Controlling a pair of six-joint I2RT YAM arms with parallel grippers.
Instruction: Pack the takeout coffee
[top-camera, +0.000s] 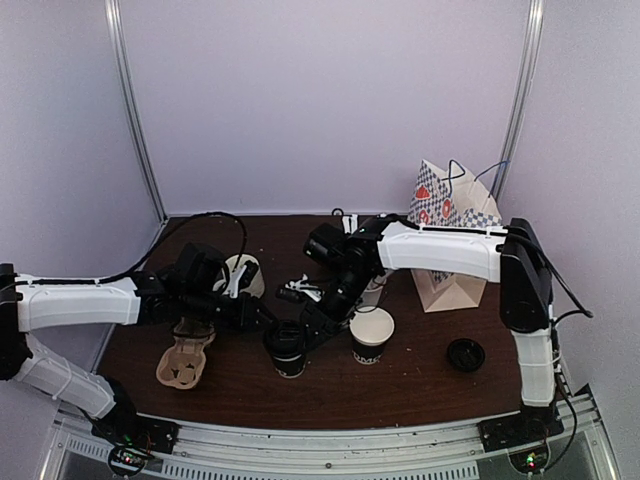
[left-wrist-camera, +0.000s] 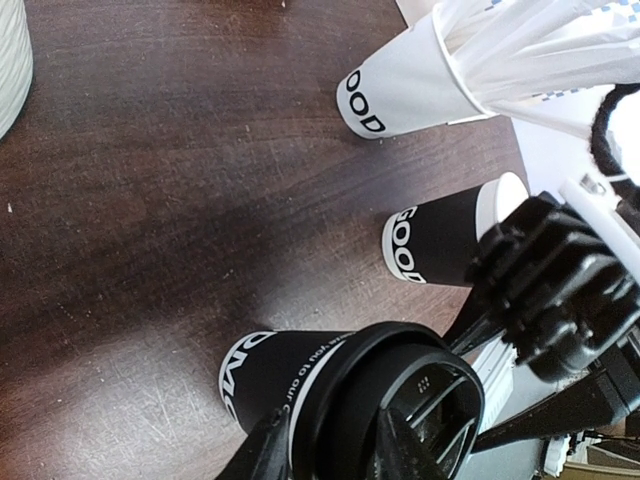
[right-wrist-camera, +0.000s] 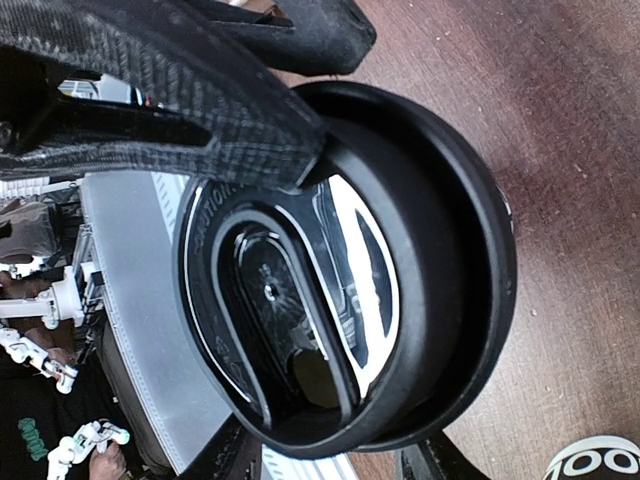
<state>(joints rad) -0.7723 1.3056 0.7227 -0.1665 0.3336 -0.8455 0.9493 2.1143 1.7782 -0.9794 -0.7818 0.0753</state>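
Note:
A black paper cup with white lettering (top-camera: 289, 352) stands near the table's front with a black lid (left-wrist-camera: 405, 395) on it. My left gripper (top-camera: 262, 320) reaches it from the left. In the left wrist view this gripper (left-wrist-camera: 330, 452) is shut on the cup's top, one finger on the side wall and one over the lid. My right gripper (top-camera: 306, 325) comes from behind. In its wrist view its fingers (right-wrist-camera: 232, 460) flank the lid (right-wrist-camera: 330, 270) but do not hold it yet. The second black cup (top-camera: 371, 336) stands open to the right and also shows in the left wrist view (left-wrist-camera: 440, 240). Its lid (top-camera: 465, 354) lies apart.
A brown pulp cup carrier (top-camera: 183, 360) lies at the front left. A cream mug (top-camera: 243, 275) stands behind my left gripper. A white cup of stirrers (left-wrist-camera: 400, 85) stands behind the cups. A patterned paper bag (top-camera: 455, 240) stands at the back right.

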